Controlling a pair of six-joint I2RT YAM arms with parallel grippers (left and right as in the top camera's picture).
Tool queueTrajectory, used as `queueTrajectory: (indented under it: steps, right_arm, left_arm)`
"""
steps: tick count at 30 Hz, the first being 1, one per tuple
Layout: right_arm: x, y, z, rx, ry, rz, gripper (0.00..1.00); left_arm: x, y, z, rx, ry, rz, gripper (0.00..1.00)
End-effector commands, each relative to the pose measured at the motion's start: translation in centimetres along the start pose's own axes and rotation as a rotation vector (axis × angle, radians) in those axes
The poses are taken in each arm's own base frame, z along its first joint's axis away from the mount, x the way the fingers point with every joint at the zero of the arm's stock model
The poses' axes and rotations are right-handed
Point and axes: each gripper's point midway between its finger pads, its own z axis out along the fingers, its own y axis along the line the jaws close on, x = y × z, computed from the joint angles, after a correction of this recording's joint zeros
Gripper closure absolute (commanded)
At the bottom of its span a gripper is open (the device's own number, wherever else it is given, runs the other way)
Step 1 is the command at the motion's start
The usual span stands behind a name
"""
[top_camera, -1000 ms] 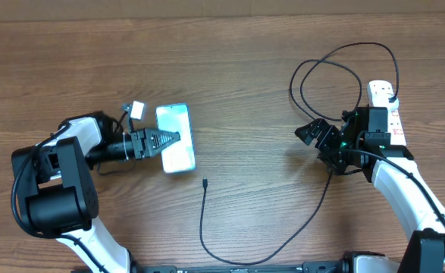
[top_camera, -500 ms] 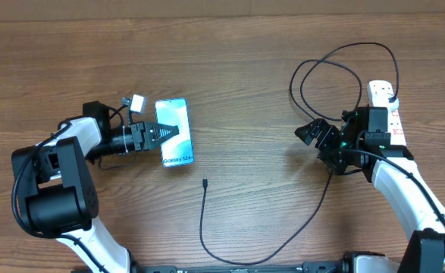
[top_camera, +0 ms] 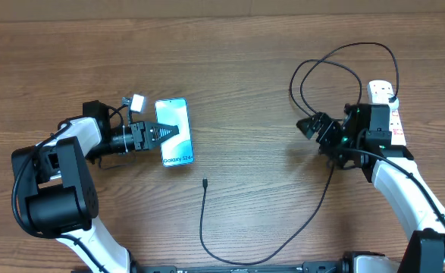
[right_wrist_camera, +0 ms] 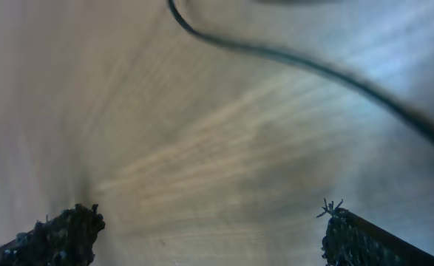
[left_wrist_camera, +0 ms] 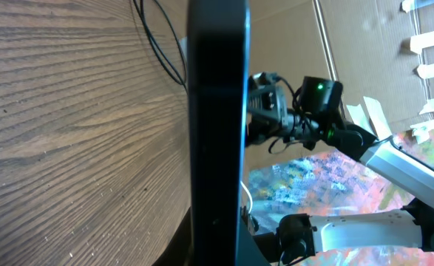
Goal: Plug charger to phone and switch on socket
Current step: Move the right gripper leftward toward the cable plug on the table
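- While my left gripper [top_camera: 170, 135] is clamped tight on the phone [top_camera: 172, 112], the lit screen faces the overhead camera, "Galaxy" text readable at the end nearest me.
- From my left wrist, the phone's dark edge runs straight up the view.
- My right gripper [top_camera: 314, 130] hangs spread wide, nothing between its fingers [right_wrist_camera: 69, 233], bare wood of the table [top_camera: 230, 83] beneath.
- Charger [top_camera: 205, 199]: its connector tip lies loose on the table, near the phone on my side, not touching it.
- Its cable sweeps right under my right arm and loops up by the socket [top_camera: 379, 91].
- That socket lies beside my right wrist, well apart from the phone.
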Motion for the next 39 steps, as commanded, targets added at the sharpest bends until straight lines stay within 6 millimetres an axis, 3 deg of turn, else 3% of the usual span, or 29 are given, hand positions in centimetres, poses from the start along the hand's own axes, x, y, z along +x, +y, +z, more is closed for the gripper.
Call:
queueTrajectory:
  steps: [1,6,14,17,19,24,27,33,34,35,39]
  right_arm:
    - [-1.0,0.6,-0.2,-0.008,-0.046,-0.024,0.0]
    - [-1.0,0.6,-0.2,-0.011,-0.044,-0.025,0.0]
    - [0.7,1.9,-0.3,-0.092,0.045,-0.017,0.0]
    - [1.4,1.5,-0.3,-0.075,0.074,-0.001,0.0]
    - [2.2,1.2,-0.3,-0.059,0.102,0.008,0.1]
    - [5.0,2.1,0.3,-0.049,0.184,-0.061,0.71]
    - [7.4,3.3,1.0,-0.04,0.233,-0.131,0.96]
    - [11.7,4.9,2.4,0.037,0.258,-0.235,0.95]
    - [12.4,5.3,2.6,0.045,0.255,-0.258,0.91]
    - [13.0,5.7,2.8,0.048,0.251,-0.275,0.78]
    - [15.4,7.9,3.3,0.026,0.225,-0.374,0.59]
  left_arm:
    - [-0.7,-1.0,-0.2,0.023,-0.018,0.018,0.96]
    - [-0.7,-1.0,-0.2,0.023,-0.019,-0.005,0.96]
    - [-0.9,-0.9,-0.2,0.023,-0.02,-0.016,0.96]
    - [-1.1,-0.8,-0.2,0.022,-0.021,-0.029,0.96]
    - [-1.2,-0.8,-0.2,0.022,-0.021,-0.035,0.96]
    - [-1.3,-0.7,-0.2,0.021,-0.022,-0.027,0.96]
    - [-1.3,-0.7,-0.2,0.021,-0.022,-0.028,0.96]
    - [-1.3,-0.7,-0.2,0.021,-0.022,-0.028,0.96]
    - [-1.3,-0.7,-0.2,0.021,-0.022,-0.028,0.96]
    - [-1.3,-0.7,-0.2,0.021,-0.022,-0.028,0.96]
    - [-1.3,-0.7,-0.2,0.021,-0.022,-0.028,0.96]
